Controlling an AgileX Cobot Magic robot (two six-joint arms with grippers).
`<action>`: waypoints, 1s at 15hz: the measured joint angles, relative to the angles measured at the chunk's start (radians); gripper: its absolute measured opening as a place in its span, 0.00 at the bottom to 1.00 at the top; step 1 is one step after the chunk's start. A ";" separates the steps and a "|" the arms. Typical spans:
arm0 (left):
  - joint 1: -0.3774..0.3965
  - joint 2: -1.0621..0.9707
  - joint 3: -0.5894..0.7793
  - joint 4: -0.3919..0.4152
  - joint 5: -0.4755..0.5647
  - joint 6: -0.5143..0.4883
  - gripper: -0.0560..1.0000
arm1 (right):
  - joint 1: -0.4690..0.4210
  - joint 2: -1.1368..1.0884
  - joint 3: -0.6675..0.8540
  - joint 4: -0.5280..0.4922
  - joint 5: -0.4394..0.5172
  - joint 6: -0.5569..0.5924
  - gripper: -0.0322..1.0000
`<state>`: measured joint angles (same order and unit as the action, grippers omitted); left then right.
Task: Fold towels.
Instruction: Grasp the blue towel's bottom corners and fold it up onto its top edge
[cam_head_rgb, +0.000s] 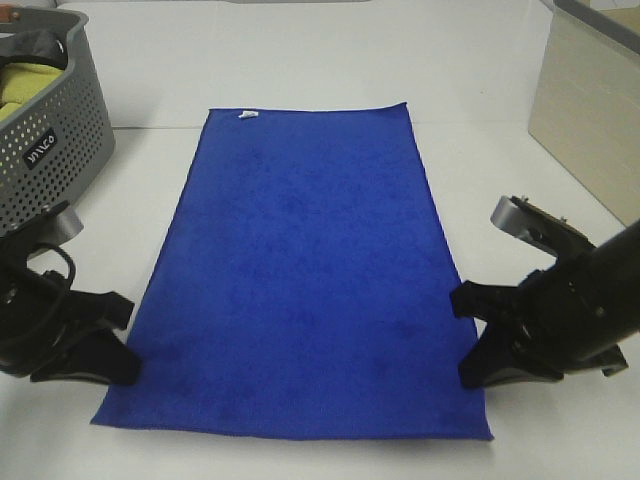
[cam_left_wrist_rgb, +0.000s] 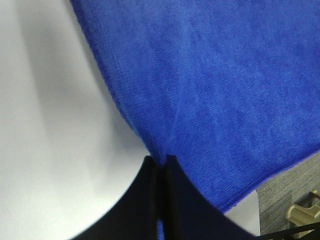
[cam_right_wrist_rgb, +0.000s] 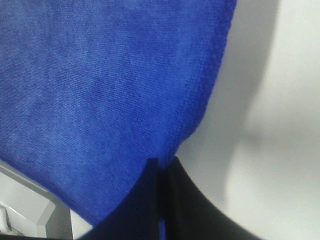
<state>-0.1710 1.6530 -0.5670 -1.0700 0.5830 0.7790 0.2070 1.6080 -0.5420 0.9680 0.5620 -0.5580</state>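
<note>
A blue towel (cam_head_rgb: 300, 270) lies spread flat on the white table, long side running away from me, with a small white tag (cam_head_rgb: 247, 115) at its far edge. My left gripper (cam_head_rgb: 132, 340) is at the towel's left edge near the front corner. In the left wrist view the gripper (cam_left_wrist_rgb: 161, 162) is shut, pinching the edge of the towel (cam_left_wrist_rgb: 225, 100). My right gripper (cam_head_rgb: 458, 335) is at the right edge near the front corner. In the right wrist view the gripper (cam_right_wrist_rgb: 162, 162) is likewise shut on the edge of the towel (cam_right_wrist_rgb: 100, 90).
A grey perforated basket (cam_head_rgb: 50, 140) holding yellow cloth stands at the far left. A beige box (cam_head_rgb: 590, 110) stands at the far right. White table (cam_head_rgb: 320, 70) surrounds the towel.
</note>
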 joint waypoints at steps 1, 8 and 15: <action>0.000 -0.030 0.041 0.003 0.009 -0.002 0.05 | 0.000 -0.037 0.043 0.000 0.000 0.002 0.03; 0.000 -0.116 0.074 0.000 0.045 -0.028 0.05 | 0.000 -0.114 0.054 -0.049 0.009 0.016 0.03; 0.000 0.118 -0.424 0.187 0.015 -0.237 0.05 | 0.000 0.201 -0.522 -0.219 0.059 0.158 0.03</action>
<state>-0.1710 1.7710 -0.9910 -0.8830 0.5980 0.5420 0.2070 1.8090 -1.0640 0.7490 0.6210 -0.4000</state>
